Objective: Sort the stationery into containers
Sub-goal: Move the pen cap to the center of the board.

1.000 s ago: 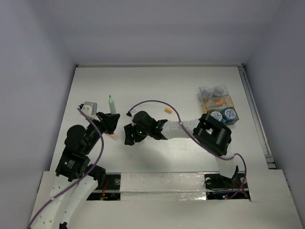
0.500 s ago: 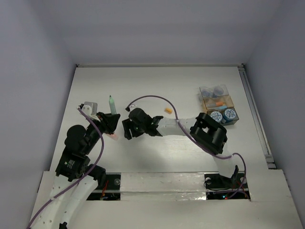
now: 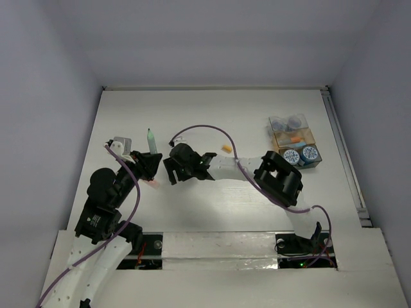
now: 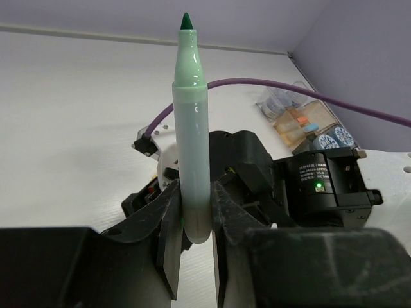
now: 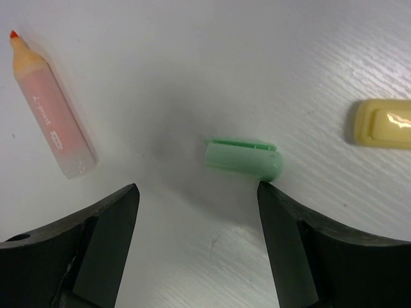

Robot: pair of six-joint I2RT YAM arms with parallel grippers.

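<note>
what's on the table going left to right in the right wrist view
orange-red pen → green cap → yellow cap

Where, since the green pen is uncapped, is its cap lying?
Right wrist view: the green cap lies just beyond the open jaws of the right gripper, flanked by an orange-tipped pen and a yellow piece.

- The left gripper (image 3: 148, 158) grips a pale green pen (image 3: 151, 141) whose tip points up.
- The right gripper (image 3: 172, 174) hangs just beside it, low over the white table (image 3: 212, 112).
- A small orange piece (image 3: 226, 149) lies alone on the table.
- On the right is a cluster of boxes (image 3: 292, 137), and the nearest one holds two tape rolls (image 3: 301, 154).
</note>
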